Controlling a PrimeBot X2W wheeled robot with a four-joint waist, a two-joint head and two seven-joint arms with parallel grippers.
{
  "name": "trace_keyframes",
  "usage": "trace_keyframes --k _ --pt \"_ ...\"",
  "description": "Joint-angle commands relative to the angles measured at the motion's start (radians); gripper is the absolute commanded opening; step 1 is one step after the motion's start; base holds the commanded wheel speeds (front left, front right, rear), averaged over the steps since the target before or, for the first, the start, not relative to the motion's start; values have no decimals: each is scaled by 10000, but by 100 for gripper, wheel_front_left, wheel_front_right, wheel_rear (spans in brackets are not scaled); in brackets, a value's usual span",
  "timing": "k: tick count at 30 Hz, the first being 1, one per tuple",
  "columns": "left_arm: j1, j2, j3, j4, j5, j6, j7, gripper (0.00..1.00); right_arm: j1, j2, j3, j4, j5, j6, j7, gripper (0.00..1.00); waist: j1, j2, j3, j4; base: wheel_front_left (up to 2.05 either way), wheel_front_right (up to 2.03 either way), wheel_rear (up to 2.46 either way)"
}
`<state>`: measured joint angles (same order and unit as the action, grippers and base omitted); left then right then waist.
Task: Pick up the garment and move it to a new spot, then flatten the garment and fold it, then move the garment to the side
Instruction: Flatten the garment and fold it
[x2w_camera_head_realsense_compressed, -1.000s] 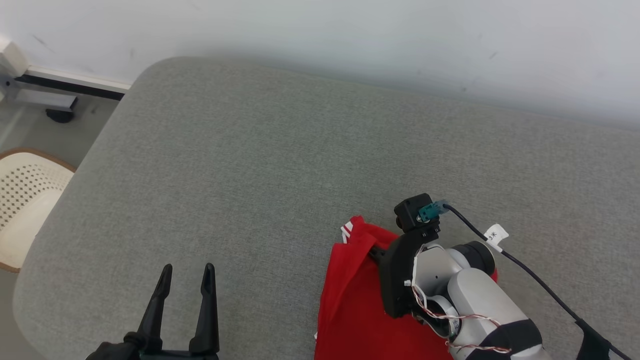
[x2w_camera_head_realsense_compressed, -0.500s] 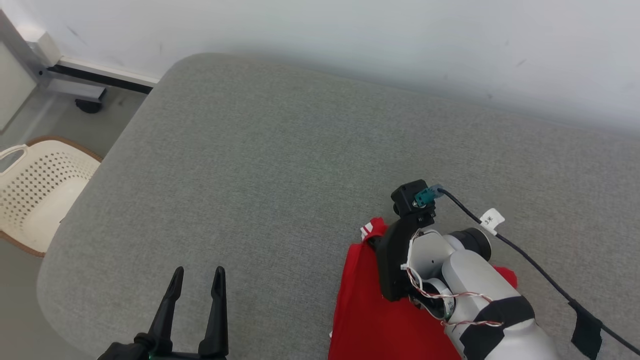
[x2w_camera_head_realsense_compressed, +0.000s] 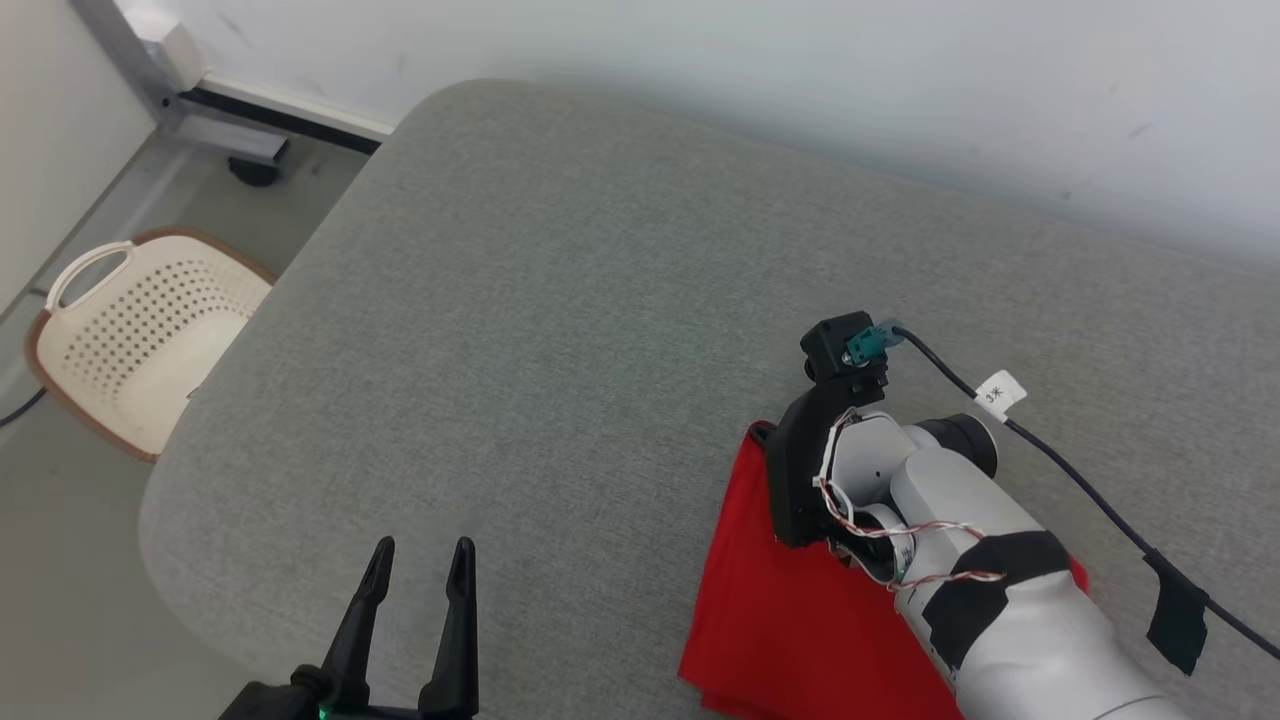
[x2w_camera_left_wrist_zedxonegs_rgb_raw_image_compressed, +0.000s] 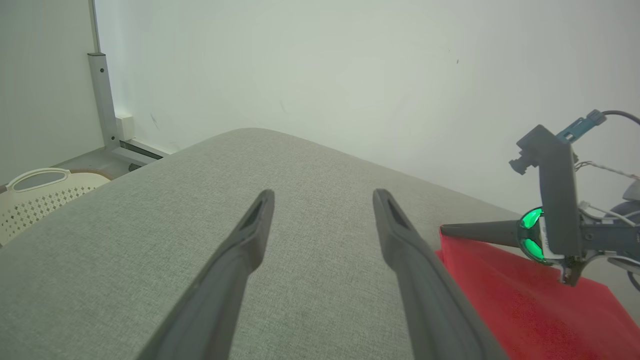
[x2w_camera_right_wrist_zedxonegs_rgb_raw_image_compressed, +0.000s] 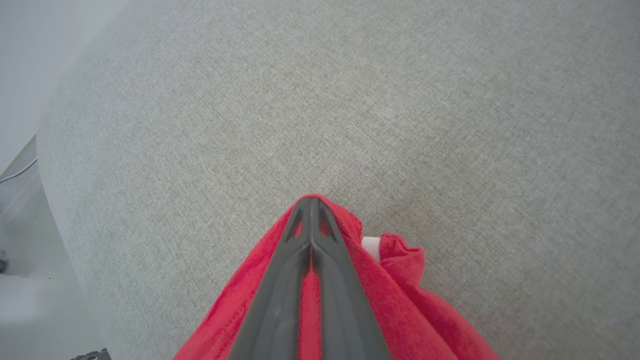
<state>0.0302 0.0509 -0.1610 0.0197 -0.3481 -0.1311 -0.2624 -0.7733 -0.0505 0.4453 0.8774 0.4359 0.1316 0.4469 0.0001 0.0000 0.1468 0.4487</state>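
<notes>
The red garment (x2w_camera_head_realsense_compressed: 760, 610) lies folded on the grey cushioned surface (x2w_camera_head_realsense_compressed: 600, 300) at the lower right. My right gripper (x2w_camera_right_wrist_zedxonegs_rgb_raw_image_compressed: 311, 201) is shut on the garment's (x2w_camera_right_wrist_zedxonegs_rgb_raw_image_compressed: 400, 290) upper edge, red cloth wrapping both closed fingers, with a small white patch beside them. In the head view the right wrist covers most of that grip. My left gripper (x2w_camera_head_realsense_compressed: 424, 548) stands open at the lower left over bare cushion, nothing between its fingers. The left wrist view shows the left gripper (x2w_camera_left_wrist_zedxonegs_rgb_raw_image_compressed: 322, 195) open and the garment (x2w_camera_left_wrist_zedxonegs_rgb_raw_image_compressed: 510, 295) under the right gripper's shut fingers (x2w_camera_left_wrist_zedxonegs_rgb_raw_image_compressed: 480, 233).
A cream perforated basket (x2w_camera_head_realsense_compressed: 140, 330) sits on the floor off the cushion's left edge. A white wall runs behind the cushion, with a grey frame (x2w_camera_head_realsense_compressed: 215, 110) at its foot. A black cable (x2w_camera_head_realsense_compressed: 1080, 490) trails from the right wrist.
The head camera has swung, so the whole picture has shifted right. The right gripper has stayed shut on the garment, whose white-striped edge has slipped behind the wrist. The left gripper has stayed open.
</notes>
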Motion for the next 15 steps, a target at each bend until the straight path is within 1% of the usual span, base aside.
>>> trace_keyframes --k 1,7,11,15 --pt "-152 -9 -18 15 -32 13 -23 100 -118 4 22 94 106 -22 -60 0 -1 0 105 173 0 0 0" --pt "-56 -7 43 13 -78 13 -23 100 -749 -1 241 756 366 -22 83 0 -1 0 160 301 0 0 0" --pt "-43 -7 126 30 -58 14 -23 100 -1257 2 304 931 403 -22 -416 0 -1 0 120 255 0 0 0" --pt "-19 -7 222 1 94 14 -23 100 -1568 5 380 748 789 -22 -1083 0 -1 0 -78 123 0 0 0"
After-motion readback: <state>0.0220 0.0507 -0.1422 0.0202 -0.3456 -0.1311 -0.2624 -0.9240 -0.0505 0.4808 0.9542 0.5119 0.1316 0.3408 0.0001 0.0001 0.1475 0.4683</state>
